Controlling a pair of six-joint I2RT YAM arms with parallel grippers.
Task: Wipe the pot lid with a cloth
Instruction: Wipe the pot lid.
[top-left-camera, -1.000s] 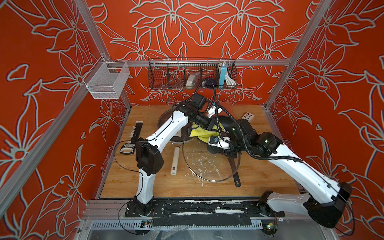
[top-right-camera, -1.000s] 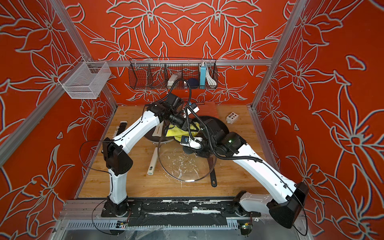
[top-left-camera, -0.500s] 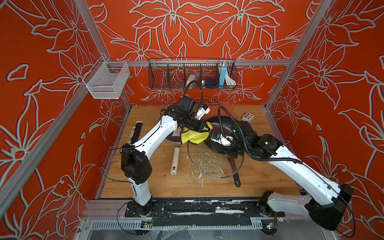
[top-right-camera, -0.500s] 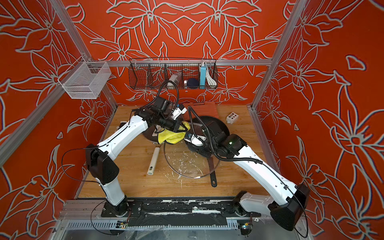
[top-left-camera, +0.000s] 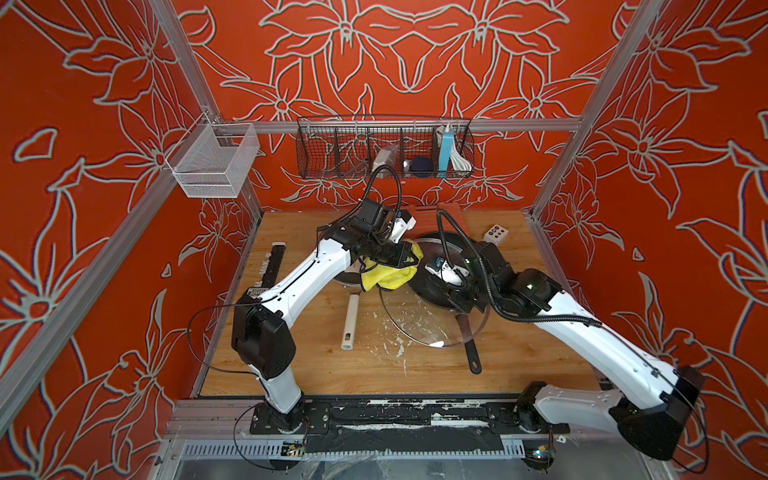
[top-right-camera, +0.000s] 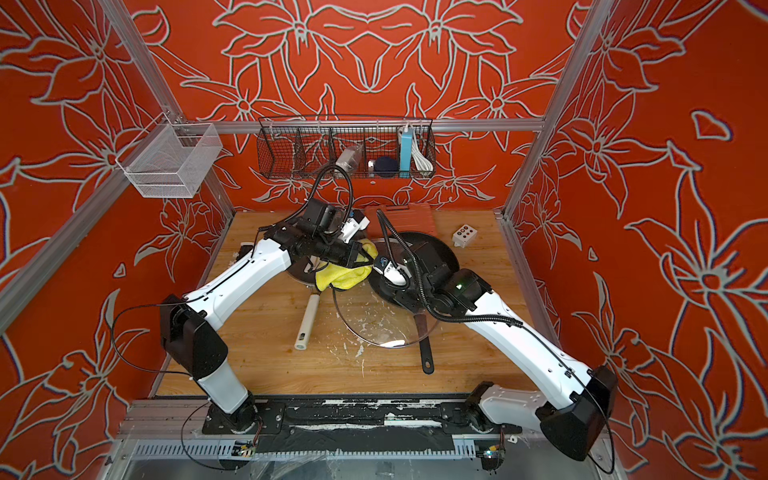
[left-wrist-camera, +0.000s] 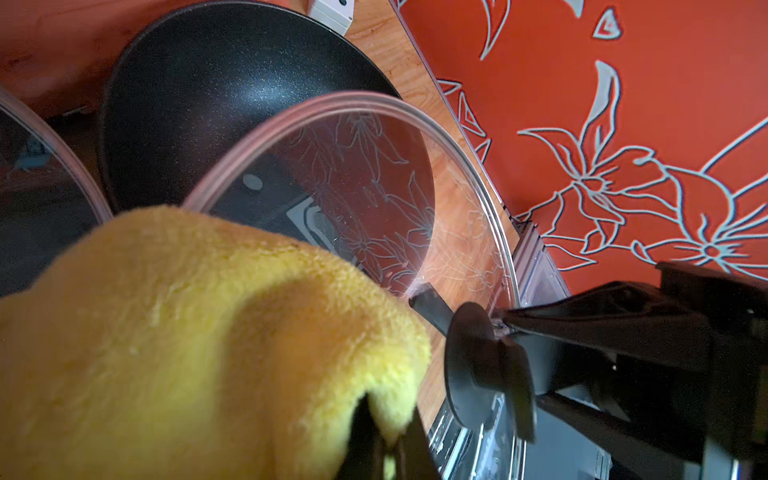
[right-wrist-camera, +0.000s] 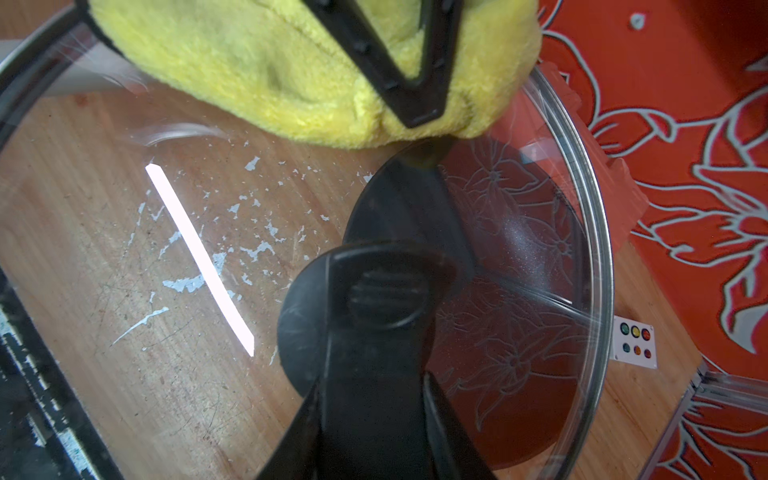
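Observation:
The clear glass pot lid (top-left-camera: 432, 328) hangs tilted above the table. My right gripper (right-wrist-camera: 374, 365) is shut on its black knob (right-wrist-camera: 376, 291), which also shows in the left wrist view as the knob (left-wrist-camera: 478, 365). The fluffy yellow cloth (top-left-camera: 388, 276) is bunched in my left gripper (left-wrist-camera: 386, 440), whose jaws are shut on a fold of it. The cloth (right-wrist-camera: 270, 70) lies against the lid's (right-wrist-camera: 166, 249) far rim, on the side towards my left arm. Both top views show the cloth (top-right-camera: 343, 276) beside the lid (top-right-camera: 374, 324).
A black frying pan (top-left-camera: 432, 253) sits under and behind the lid. A second pan with a white handle (top-left-camera: 349, 324) lies under my left arm. A white button box (top-left-camera: 494, 235), an orange board (top-right-camera: 399, 216), a black wire basket (top-left-camera: 384, 149) and a white mesh basket (top-left-camera: 212, 160) stand round the back.
My left arm has drawn the cloth leftwards from over the lid's far part to its far-left rim, most of it in the first half second. The lid has tilted and shifted a little, its near rim moving back.

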